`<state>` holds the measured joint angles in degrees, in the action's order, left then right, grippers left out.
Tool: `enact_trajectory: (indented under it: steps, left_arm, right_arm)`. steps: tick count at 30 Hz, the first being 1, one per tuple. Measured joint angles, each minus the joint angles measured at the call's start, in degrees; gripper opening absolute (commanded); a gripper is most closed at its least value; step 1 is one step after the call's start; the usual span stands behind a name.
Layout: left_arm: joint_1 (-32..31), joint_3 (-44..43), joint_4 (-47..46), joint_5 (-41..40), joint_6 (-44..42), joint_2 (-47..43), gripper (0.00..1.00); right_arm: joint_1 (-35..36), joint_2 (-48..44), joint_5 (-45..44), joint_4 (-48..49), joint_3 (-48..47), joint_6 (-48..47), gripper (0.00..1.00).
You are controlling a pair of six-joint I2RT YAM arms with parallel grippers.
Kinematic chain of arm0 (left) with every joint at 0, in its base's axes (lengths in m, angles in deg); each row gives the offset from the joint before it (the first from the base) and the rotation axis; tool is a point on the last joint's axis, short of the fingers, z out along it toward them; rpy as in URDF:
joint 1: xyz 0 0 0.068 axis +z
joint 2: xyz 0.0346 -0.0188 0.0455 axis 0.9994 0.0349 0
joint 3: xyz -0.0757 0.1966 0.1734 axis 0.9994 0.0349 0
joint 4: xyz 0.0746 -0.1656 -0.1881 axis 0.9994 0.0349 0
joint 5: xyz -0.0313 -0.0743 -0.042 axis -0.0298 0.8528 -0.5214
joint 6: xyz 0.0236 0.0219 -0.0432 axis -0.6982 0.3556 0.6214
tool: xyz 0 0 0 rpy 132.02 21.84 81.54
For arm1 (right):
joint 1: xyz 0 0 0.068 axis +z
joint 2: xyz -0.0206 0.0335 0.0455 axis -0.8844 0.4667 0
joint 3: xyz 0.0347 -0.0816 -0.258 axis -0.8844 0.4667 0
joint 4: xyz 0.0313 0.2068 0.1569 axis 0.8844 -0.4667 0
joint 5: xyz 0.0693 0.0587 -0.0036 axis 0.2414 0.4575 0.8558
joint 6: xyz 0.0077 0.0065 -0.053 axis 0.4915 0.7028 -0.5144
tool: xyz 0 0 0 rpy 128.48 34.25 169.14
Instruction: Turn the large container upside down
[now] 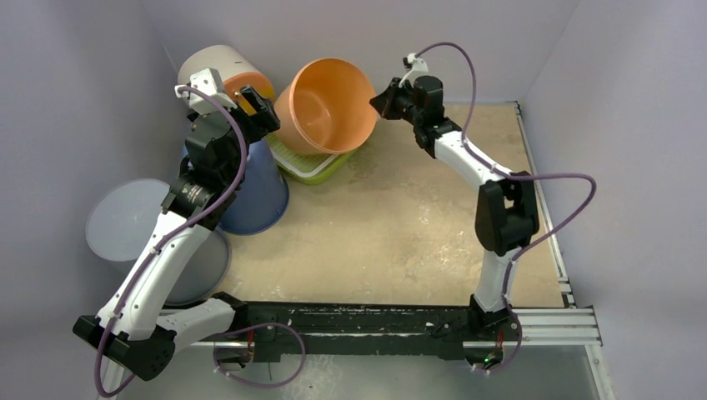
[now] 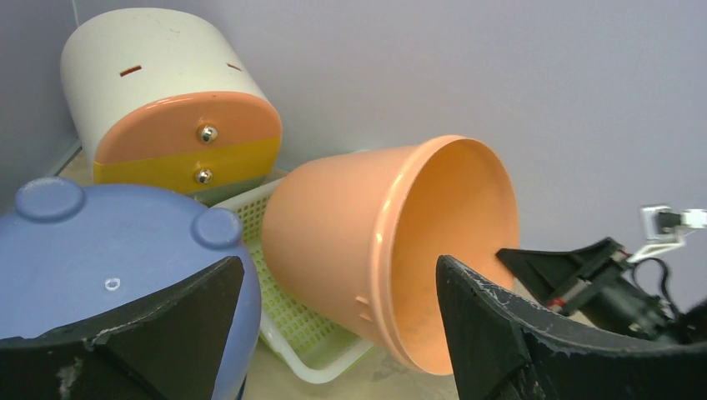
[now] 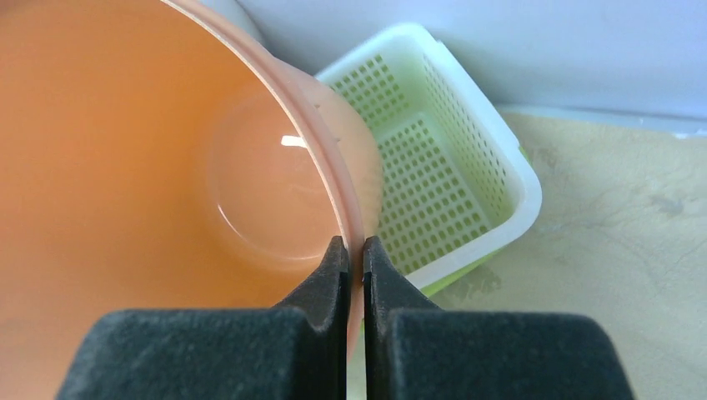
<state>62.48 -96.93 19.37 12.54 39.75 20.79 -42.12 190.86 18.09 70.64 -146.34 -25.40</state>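
Observation:
The large orange container (image 1: 327,104) is tipped on its side at the back of the table, its mouth facing right and toward me, its lower side resting on a pale green perforated basket (image 1: 315,164). My right gripper (image 1: 382,102) is shut on the container's rim (image 3: 333,179), one finger inside and one outside. The container also shows in the left wrist view (image 2: 392,250). My left gripper (image 1: 260,110) is open and empty, hovering to the left of the container above an upturned blue bucket (image 1: 250,192).
A white, orange and yellow drum-shaped box (image 1: 223,73) lies at the back left. A translucent round tub (image 1: 142,237) stands at the left under my left arm. The walls close in at the back and sides.

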Motion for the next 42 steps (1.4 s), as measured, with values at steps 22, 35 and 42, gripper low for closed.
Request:
enact_trajectory:
  steps: [22, 35, 42]
  left_arm:
    - [0.0, 0.0, 1.75, 0.52, -0.02, -0.02, 0.82]
    - [0.0, 0.0, 1.81, 2.75, 0.02, 1.42, 0.82]
    - [0.0, -0.07, 3.06, 3.58, 0.0, 3.17, 0.82]
  right_arm:
    - [-6.58, -36.35, -16.26, 12.0, 22.69, -3.34, 0.0]
    - [-7.39, -47.93, -40.94, -1.6, 34.51, -11.85, 0.0]
    - [-7.39, -44.57, -39.21, -20.76, 27.58, -11.96, 0.0]
